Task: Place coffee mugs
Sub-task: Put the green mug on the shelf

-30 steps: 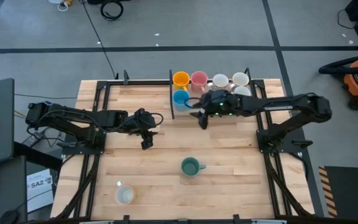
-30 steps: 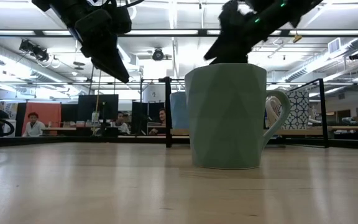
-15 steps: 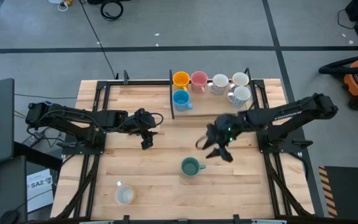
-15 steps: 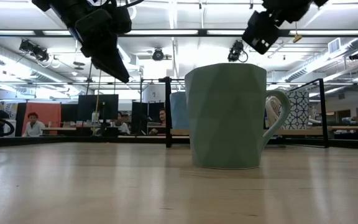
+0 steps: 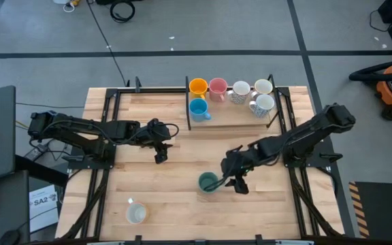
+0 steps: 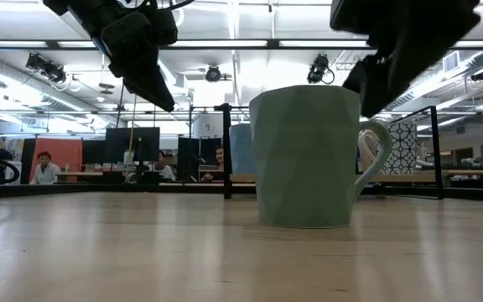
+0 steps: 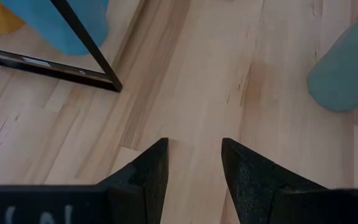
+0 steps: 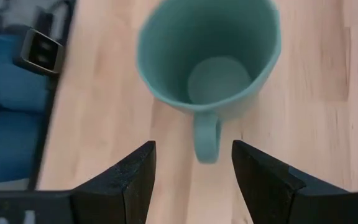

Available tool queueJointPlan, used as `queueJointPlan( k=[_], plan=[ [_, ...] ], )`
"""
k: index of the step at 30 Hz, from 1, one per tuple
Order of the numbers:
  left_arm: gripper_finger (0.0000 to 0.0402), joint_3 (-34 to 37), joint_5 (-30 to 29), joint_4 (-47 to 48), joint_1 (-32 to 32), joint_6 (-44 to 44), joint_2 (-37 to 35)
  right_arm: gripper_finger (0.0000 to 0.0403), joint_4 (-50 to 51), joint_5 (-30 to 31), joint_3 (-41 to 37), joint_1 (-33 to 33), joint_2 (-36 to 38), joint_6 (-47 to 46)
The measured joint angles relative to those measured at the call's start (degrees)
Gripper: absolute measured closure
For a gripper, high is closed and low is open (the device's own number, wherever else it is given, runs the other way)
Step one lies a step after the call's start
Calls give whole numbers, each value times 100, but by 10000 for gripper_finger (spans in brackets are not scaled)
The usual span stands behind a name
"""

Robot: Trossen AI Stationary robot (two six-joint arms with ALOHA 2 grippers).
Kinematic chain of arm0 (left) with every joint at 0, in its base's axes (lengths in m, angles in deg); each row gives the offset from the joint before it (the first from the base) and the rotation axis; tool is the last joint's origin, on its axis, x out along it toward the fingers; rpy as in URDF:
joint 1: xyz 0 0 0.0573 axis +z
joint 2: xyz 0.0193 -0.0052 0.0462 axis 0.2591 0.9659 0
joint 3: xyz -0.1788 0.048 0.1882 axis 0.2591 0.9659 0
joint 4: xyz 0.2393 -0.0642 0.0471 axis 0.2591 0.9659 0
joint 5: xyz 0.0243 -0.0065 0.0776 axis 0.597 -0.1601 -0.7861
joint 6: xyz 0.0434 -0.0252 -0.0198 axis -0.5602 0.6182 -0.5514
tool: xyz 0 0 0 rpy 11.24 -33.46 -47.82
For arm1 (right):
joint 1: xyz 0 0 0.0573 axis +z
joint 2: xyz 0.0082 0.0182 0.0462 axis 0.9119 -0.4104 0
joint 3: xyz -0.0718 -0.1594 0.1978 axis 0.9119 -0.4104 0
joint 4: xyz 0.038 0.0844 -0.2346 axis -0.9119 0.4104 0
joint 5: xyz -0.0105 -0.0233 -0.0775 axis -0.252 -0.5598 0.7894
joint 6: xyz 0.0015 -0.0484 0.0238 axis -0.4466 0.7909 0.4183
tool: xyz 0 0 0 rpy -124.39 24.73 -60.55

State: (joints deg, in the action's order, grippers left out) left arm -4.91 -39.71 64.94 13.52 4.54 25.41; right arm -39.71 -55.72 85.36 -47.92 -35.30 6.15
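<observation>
The teal-green mug (image 5: 208, 182) stands upright on its base on the table's near middle, large in the low view (image 6: 309, 155). My right gripper (image 8: 194, 168) is open just right of it. Its fingers are lined up with the mug's handle (image 8: 207, 140) but not yet around it. My left gripper (image 5: 160, 155) waits open over the table's left middle, above bare wood (image 7: 194, 162). The orange mug (image 5: 197, 86), pink mug (image 5: 217, 87), light blue mug (image 5: 197, 108) and three white mugs (image 5: 263, 105) stand in a black-framed area at the far edge. Another white mug (image 5: 136, 214) sits near the table's near left.
A black metal frame (image 5: 188, 109) bounds the mug area at the far edge; its rail shows in the left wrist view (image 7: 86, 43). Bare wood lies between the teal mug and that frame. People sit in the room beyond the table (image 6: 44, 168).
My right gripper has swung from the mugs at the far edge toward the near edge and come down beside the teal-green mug, its fingers now above and short of the handle. The mugs and my left arm have stayed where they were.
</observation>
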Motion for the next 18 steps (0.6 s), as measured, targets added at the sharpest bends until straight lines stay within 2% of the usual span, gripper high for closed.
queueJointPlan(
  k=[7, 18],
  plan=[
    [246, 0, 0, 2, -2, 2, 0, 186, -414, 127, -2, 83, -486, -9],
    [246, 0, 0, 2, -2, -1, 0, 186, -503, 473, -2, 85, -576, 39]
  ],
)
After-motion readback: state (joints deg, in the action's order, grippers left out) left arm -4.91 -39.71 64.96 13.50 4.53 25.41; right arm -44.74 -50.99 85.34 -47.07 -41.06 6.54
